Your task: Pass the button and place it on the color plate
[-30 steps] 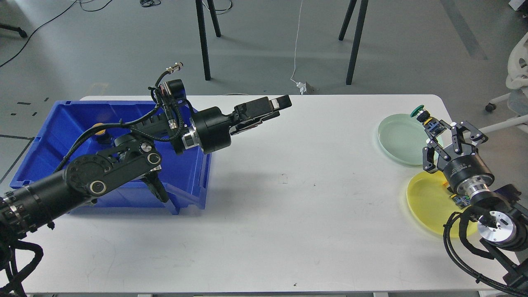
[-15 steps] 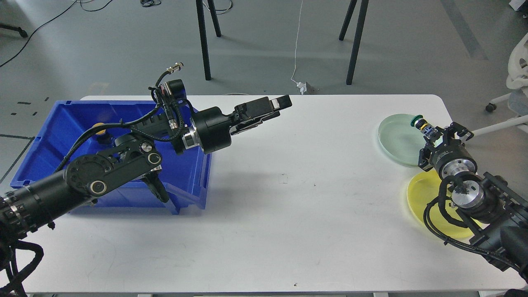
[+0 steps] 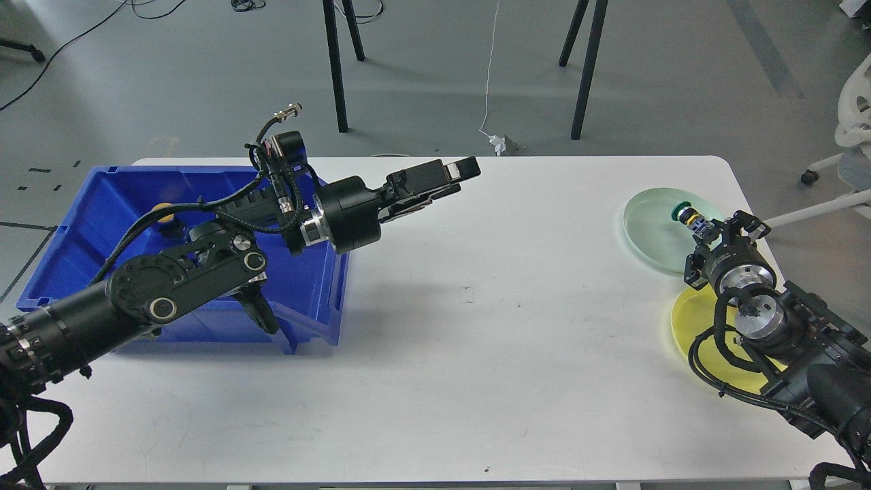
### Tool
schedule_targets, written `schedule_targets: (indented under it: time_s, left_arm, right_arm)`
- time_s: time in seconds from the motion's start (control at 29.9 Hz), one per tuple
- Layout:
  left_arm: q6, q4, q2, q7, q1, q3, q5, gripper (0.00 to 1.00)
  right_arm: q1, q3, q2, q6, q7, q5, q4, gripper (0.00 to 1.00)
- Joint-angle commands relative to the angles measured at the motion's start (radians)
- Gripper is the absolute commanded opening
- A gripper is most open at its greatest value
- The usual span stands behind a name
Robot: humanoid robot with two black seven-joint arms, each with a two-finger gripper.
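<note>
A button with a green cap (image 3: 686, 215) is tilted low over the pale green plate (image 3: 650, 228) at the table's right end; I cannot tell whether it touches the plate. My right gripper (image 3: 713, 235) is seen nearly end-on and grips the button's body from behind. The yellow plate (image 3: 694, 330) lies just in front, partly hidden by my right arm. My left gripper (image 3: 465, 169) hangs empty over the table's far middle, its fingers seen side-on and together. A yellow-capped button (image 3: 163, 214) lies in the blue bin (image 3: 88, 204).
The blue bin fills the table's left end, with my left arm reaching over its right wall. The white table (image 3: 490, 340) runs between bin and plates. Black stand legs and a white cable are on the floor behind the table.
My right gripper has come down and towards me with the green button, lowering it onto the green plate area. My left arm has not moved.
</note>
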Motion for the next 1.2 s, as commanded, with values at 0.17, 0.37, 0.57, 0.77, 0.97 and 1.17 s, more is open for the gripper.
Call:
schedule_targets:
  time_s: [0.17,0.37,0.57,0.77,0.97,1.17]
  left_arm:
    - [0.000,0.000,0.000,0.000,0.000,0.000,0.000,0.79]
    - [0.003,0.000,-0.002,0.000,0.000,-0.001,-0.002,0.79]
    - [-0.006,0.095,0.003,0.000,0.005,-0.110,-0.205,0.81]
    - [-0.072,0.213,0.066,0.000,0.003,-0.201,-0.446,0.83]
    - [-0.240,0.280,0.137,0.000,0.052,-0.311,-0.644,0.83]
    - [-0.240,0.344,0.138,0.000,0.097,-0.394,-0.726,0.84]
  right_arm:
    - [0.003,0.007,0.000,0.000,0.000,0.002,0.001,0.61]
    - [0.015,0.008,0.001,0.002,0.002,0.003,0.019,0.71]
    - [0.080,0.018,0.005,0.014,0.008,0.003,0.137,0.97]
    - [0.118,0.019,-0.020,0.049,0.026,-0.011,0.449,0.98]
    - [0.149,0.007,-0.028,0.179,0.109,-0.015,0.562,0.98]
    - [0.133,0.021,-0.028,0.342,0.114,-0.015,0.556,0.98]
